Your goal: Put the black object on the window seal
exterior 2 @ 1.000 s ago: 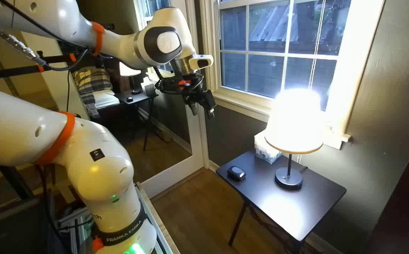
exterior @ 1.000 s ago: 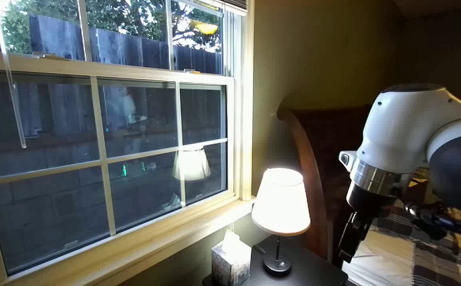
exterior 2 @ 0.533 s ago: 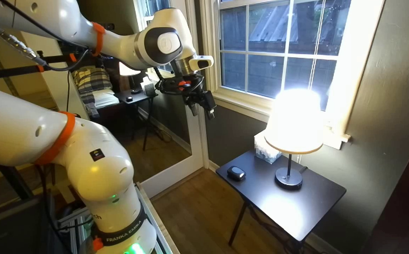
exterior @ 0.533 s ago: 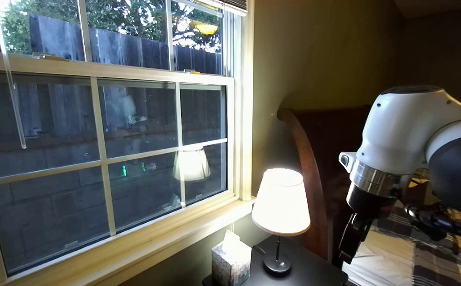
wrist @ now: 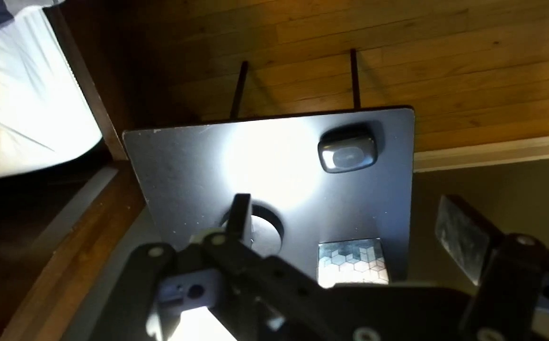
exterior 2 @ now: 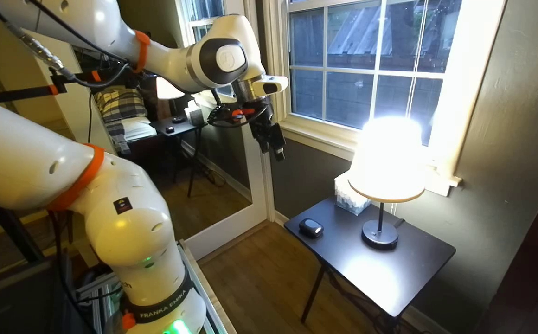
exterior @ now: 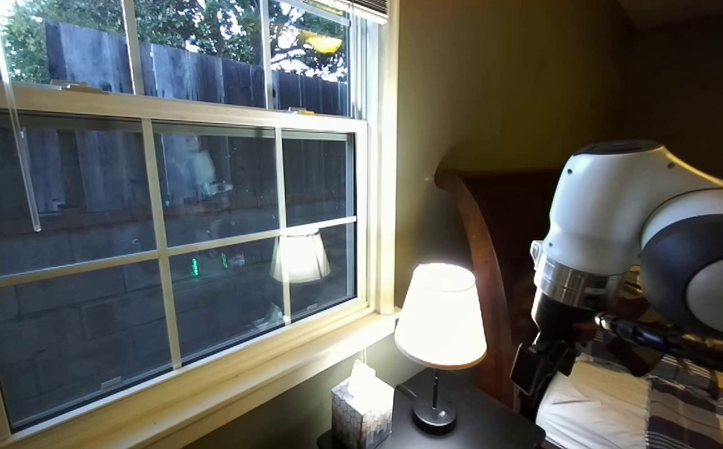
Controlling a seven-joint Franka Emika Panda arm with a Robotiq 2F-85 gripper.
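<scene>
My hand (wrist: 351,226) hangs spread wide, well apart from the lamp (exterior: 441,324). On the side table (exterior 2: 348,248), the black object (exterior 2: 311,228) lies near the lamp without touching it; the tissue box (exterior: 363,408) stands closer to the lamp. In an exterior view I see the window seal (exterior 2: 320,136) run behind the lamp.

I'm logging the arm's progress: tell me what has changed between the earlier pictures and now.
The gripper has shifted slightly right and down in an exterior view, and has swivelled at the wrist. It is open and holds nothing; nothing was taken hold of or let go. The black object, lamp, tissue box and side table stayed as they were.
</scene>
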